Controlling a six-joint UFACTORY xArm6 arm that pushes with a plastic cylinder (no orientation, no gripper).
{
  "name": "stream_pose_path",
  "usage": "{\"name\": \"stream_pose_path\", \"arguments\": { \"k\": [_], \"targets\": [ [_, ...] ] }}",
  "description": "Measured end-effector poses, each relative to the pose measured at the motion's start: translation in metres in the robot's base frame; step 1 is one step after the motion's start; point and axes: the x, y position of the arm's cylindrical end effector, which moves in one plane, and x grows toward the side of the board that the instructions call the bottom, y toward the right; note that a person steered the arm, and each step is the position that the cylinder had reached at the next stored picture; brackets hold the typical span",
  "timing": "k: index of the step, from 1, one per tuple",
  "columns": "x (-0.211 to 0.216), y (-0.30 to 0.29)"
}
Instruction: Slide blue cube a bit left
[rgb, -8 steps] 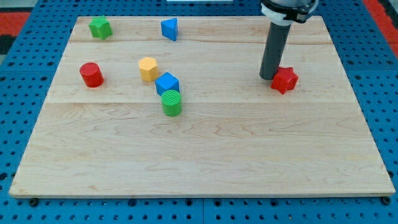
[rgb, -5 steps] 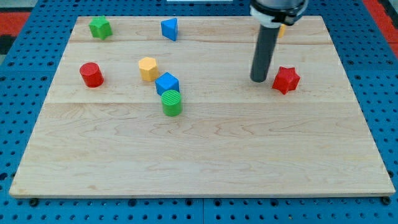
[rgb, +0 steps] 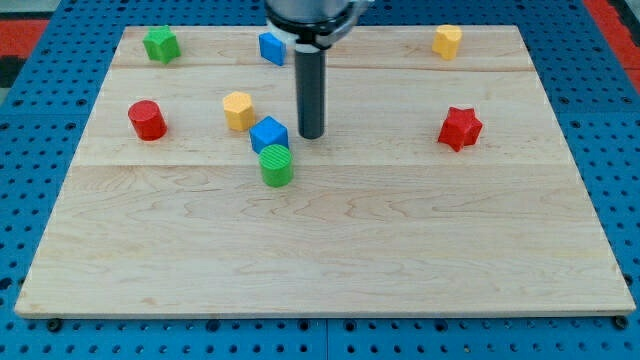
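Observation:
The blue cube (rgb: 268, 134) sits on the wooden board (rgb: 400, 230) left of centre. A green cylinder (rgb: 276, 165) touches its lower right side and a yellow hexagonal block (rgb: 238, 110) stands just up and left of it. My tip (rgb: 312, 135) is on the board just right of the blue cube, a small gap away from it. The rod rises straight up from there.
A second blue block (rgb: 271, 47) is at the view's top, partly behind the arm. A green block (rgb: 160, 44) is at the top left, a red cylinder (rgb: 147, 120) at the left, a yellow block (rgb: 447, 41) at the top right, a red star block (rgb: 459, 128) at the right.
My tip has slid left across the board, from beside the red star to just right of the blue cube. The yellow block at the top right is now uncovered. No block has moved.

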Motion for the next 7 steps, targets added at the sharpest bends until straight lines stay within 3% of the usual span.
{"name": "stream_pose_path", "arguments": {
  "k": [1, 7],
  "targets": [
    [0.001, -0.030],
    [0.001, -0.041]
  ]
}}
